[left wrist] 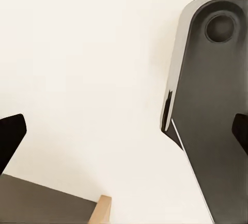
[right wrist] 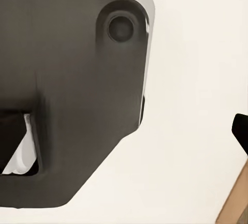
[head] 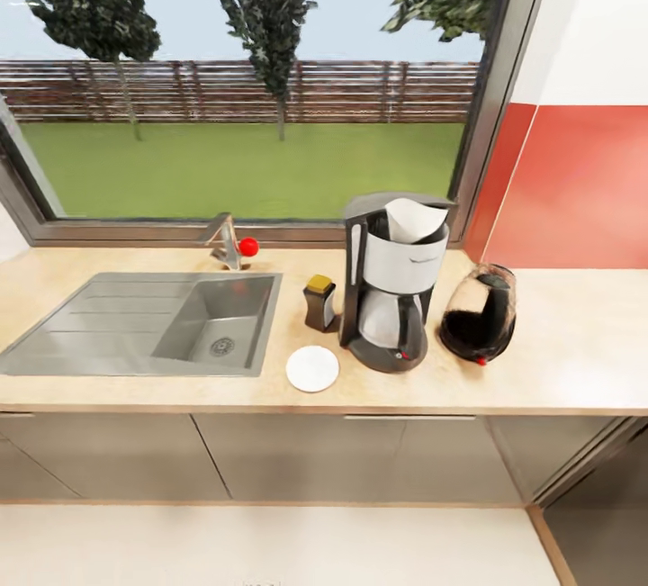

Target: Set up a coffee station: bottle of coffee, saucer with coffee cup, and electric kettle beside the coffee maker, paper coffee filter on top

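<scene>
Centrally, the coffee maker (head: 393,284) is seen upright on the desk (head: 558,343), just in front of the window frame (head: 270,230). The paper coffee filter (head: 413,219) is seated in its open top. The bottle of coffee (head: 319,302) is placed just beside the machine on the sink side, and the saucer (head: 312,368) lies flat nearer the front edge, close to the machine's base. No item is carried on the saucer. The electric kettle (head: 479,314) is stood just beside the machine on the other side, below the red wall panel (head: 576,190). The steel sink (head: 144,323) with its tap (head: 225,239) is set further along the desk.

In both wrist views, dark robot body parts are shown against a pale floor. The left jaws (left wrist: 124,131) are seen spread wide apart, with nothing between them. One dark fingertip (right wrist: 241,131) of the right jaws is visible; whether those jaws are open or closed cannot be told.
</scene>
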Motion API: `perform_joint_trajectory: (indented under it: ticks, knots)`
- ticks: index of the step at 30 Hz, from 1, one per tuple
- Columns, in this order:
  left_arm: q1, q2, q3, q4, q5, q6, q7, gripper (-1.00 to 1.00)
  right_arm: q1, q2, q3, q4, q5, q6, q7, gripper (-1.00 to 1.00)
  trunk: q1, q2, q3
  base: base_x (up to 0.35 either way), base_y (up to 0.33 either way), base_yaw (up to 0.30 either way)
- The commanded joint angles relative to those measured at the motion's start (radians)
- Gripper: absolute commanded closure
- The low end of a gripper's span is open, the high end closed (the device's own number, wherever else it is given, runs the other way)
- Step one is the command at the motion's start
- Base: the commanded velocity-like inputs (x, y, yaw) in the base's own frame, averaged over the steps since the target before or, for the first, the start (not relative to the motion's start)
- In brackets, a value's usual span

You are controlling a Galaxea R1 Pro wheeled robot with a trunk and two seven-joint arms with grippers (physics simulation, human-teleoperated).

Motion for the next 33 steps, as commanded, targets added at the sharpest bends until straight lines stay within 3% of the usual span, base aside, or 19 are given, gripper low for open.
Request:
perform_joint_trajectory:
  ticks: [1, 13, 33]
  knots:
    - [0.0, 0.0, 0.006, -0.001, -0.011, -0.002, 0.003, -1.0, 0.001, 0.0, 0.008, -0.002, -0.01, 0.006, 0.002, -1.0, 0.001, -0.002, -0.002, 0.0, 0.27, 0.279]
    - [-0.001, 0.008, 0.007, -0.001, -0.008, 0.002, 0.003, -1.0, 0.003, 0.003, 0.01, -0.003, -0.01, 0.006, 0.003, -1.0, 0.001, -0.002, 0.005, 0.0, 0.301, 0.252]
    - [-0.001, 0.01, 0.007, -0.001, -0.007, 0.003, 0.003, -1.0, 0.003, 0.005, 0.008, -0.004, -0.01, 0.006, 0.003, -1.0, 0.001, -0.002, 0.033, 0.11, 0.306, 0.128]
